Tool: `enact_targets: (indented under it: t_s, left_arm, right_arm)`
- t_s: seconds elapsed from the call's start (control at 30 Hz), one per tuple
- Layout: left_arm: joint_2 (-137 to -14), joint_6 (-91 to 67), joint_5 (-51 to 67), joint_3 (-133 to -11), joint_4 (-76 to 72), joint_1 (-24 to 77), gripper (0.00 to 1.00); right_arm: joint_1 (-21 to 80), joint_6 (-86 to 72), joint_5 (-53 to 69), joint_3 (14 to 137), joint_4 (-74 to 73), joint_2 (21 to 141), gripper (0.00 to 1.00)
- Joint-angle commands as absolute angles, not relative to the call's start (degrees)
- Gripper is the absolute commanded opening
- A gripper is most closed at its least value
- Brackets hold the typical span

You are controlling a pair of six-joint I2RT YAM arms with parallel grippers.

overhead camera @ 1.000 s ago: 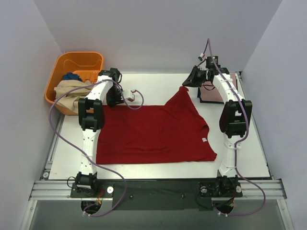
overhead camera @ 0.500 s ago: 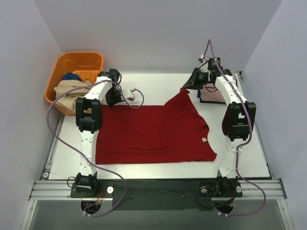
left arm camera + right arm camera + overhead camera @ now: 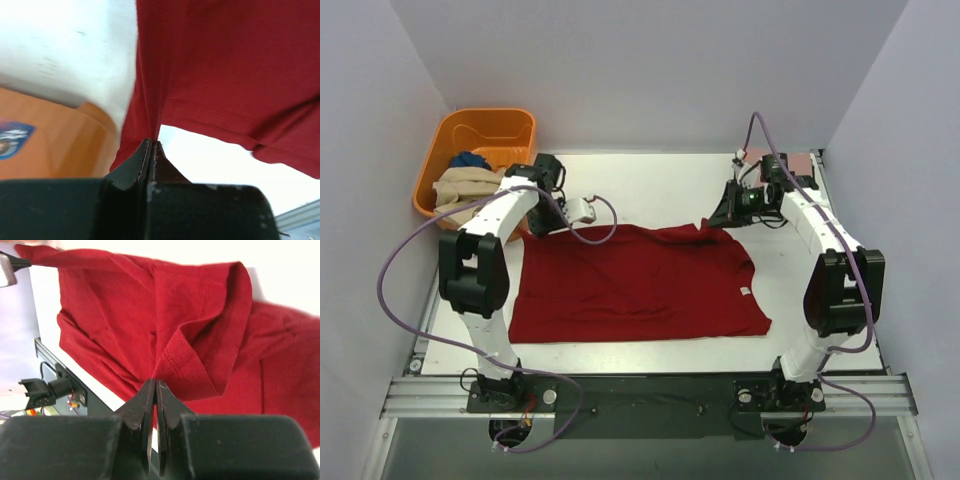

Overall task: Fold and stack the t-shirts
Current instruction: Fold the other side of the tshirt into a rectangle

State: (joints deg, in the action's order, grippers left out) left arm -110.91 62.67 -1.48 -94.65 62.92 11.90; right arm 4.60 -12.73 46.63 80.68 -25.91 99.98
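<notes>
Left pincer (image 3: 538, 222) and right pincer (image 3: 717, 217) each grip a far corner of the red shirt (image 3: 640, 285) (tips closed on cloth), which lies nearward of both on the worktop (image 3: 650, 185), long axis running pincer to pincer.

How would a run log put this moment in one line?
left gripper: shut on dark red t-shirt | right gripper: shut on it | fold: not yet

The dark red t-shirt (image 3: 640, 285) lies spread flat, its two far corners pinched and lifted.
</notes>
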Motion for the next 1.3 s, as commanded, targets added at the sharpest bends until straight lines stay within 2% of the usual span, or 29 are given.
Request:
enact_targets:
  t_s: [0.0, 0.13, 0.33, 0.5, 0.83, 1.0, 1.27]
  left_arm:
    - [-103.91, 58.54, 1.74, -86.76, 65.82, 13.71, 0.0]
    - [-100.2, 55.73, 3.52, -76.84, 65.13, 14.59, 0.0]
    - [-98.35, 54.23, 0.44, -69.45, 60.65, 14.76, 0.0]
    - [-99.05, 55.54, -2.28, -69.95, 59.06, 14.77, 0.0]
    - [-101.43, 60.2, -7.29, -79.8, 59.94, 12.92, 0.0]
    - [-101.16, 61.26, -3.52, -76.92, 62.66, 13.88, 0.0]
    - [-102.82, 62.31, -4.92, -71.02, 60.99, 14.06, 0.0]
  right_arm:
    - [4.31, -10.45, 41.32, 74.73, -32.25, 93.7, 0.0]
    - [2.2, -14.41, 38.67, 67.51, -34.98, 91.24, 0.0]
    - [2.2, -15.99, 32.89, 60.65, -36.73, 88.24, 0.0]
    - [0.88, -15.91, 30.5, 60.38, -38.93, 88.16, 0.0]
    - [0.97, -14.33, 27.42, 70.31, -48.24, 83.15, 0.0]
    - [1.49, -15.91, 29.36, 66.8, -50.62, 82.79, 0.0]
    - [2.46, -16.35, 27.6, 57.93, -48.53, 86.65, 0.0]
